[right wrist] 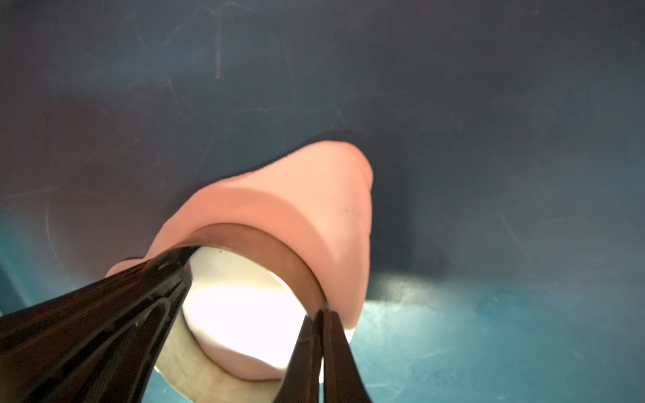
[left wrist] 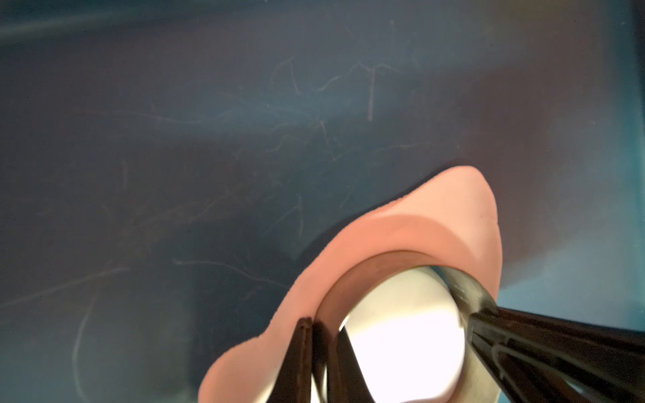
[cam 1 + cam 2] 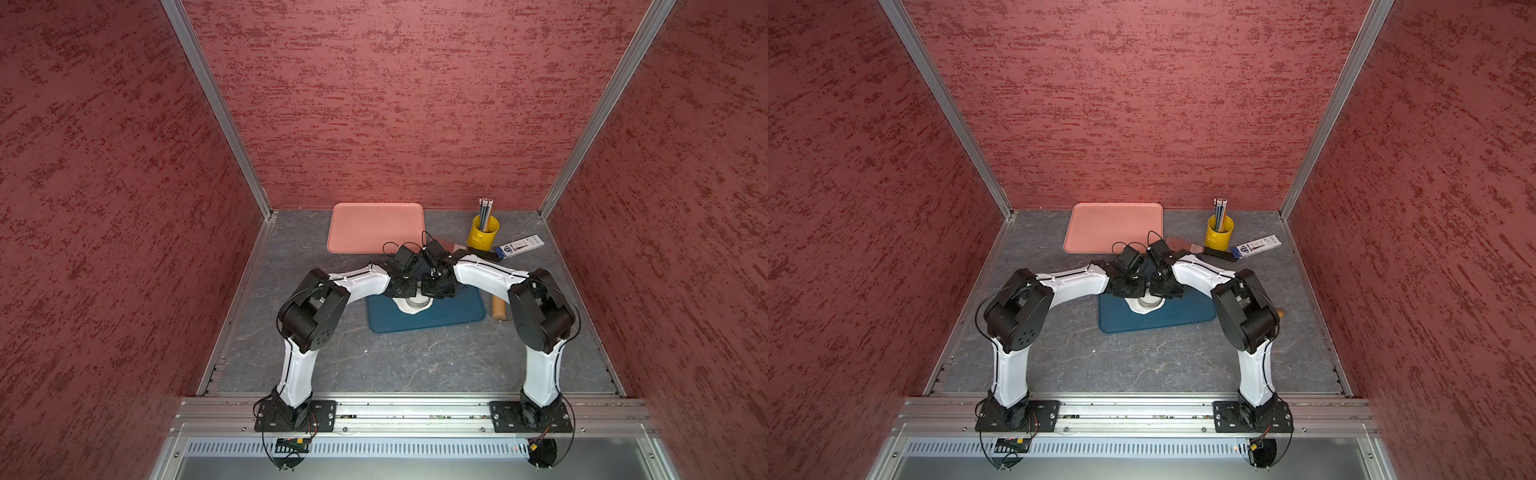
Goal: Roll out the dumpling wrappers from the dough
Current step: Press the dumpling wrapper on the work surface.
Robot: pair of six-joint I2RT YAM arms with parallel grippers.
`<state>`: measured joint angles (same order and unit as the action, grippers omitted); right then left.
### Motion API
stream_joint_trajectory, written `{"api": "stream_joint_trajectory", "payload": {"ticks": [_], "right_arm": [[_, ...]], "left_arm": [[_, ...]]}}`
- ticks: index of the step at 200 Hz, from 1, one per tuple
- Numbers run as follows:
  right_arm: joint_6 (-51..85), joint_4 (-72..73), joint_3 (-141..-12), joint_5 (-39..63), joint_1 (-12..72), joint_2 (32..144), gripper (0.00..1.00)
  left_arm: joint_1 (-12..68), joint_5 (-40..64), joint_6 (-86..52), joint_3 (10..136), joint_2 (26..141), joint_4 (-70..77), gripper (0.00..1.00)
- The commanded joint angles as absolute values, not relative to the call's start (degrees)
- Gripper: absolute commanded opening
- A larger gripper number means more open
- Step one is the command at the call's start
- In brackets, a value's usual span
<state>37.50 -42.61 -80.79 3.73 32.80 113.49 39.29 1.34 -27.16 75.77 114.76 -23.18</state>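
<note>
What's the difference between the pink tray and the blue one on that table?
The pink tray sits at the back of the grey table; the blue tray sits farther forward. The pink tray looks bare; the blue tray carries white dough with a metal ring on it, pinched by the left gripper and right gripper. Both are flat rounded rectangles.

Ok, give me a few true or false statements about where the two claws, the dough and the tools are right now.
1. The round metal ring cutter stands on the soft white dough on the blue tray. True.
2. The right claw holds the wooden rolling pin. False: it is shut on the ring's wall; the pin lies beside the tray.
3. The yellow cup holds pencils. True.
4. The left claw hangs open, holding nothing. False: it is shut on the ring's wall.
</note>
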Motion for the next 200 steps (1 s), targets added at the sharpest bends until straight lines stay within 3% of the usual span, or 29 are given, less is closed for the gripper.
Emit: {"api": "stream_joint_trajectory", "payload": {"ticks": [1,23,86,142,172,200], "right_arm": [[34.5,-44.9,-85.7,-0.7,31.8,117.0,0.00],[31.3,-48.4,-89.6,-5.6,31.5,117.9,0.00],[32.5,-46.1,-83.7,4.9,32.7,112.2,0.00],[32.1,-48.2,-85.9,0.8,32.2,112.0,0.00],[33.1,-45.9,-83.4,9.2,32.4,113.3,0.00],[34.0,-45.2,-82.3,5.9,33.9,112.2,0.00]], "left_arm": [[41.7,2.6,-32.2,73.0,113.5,-14.7,0.00],[42.6,2.4,-33.8,71.3,111.7,-13.3,0.00],[39.2,-0.1,-30.1,77.2,112.4,-16.5,0.00],[39.0,-2.1,-28.7,77.8,111.1,-18.6,0.00],[39.0,-2.4,-28.4,76.5,109.8,-18.9,0.00],[39.3,-2.4,-28.5,75.0,108.2,-17.7,0.00]]}}
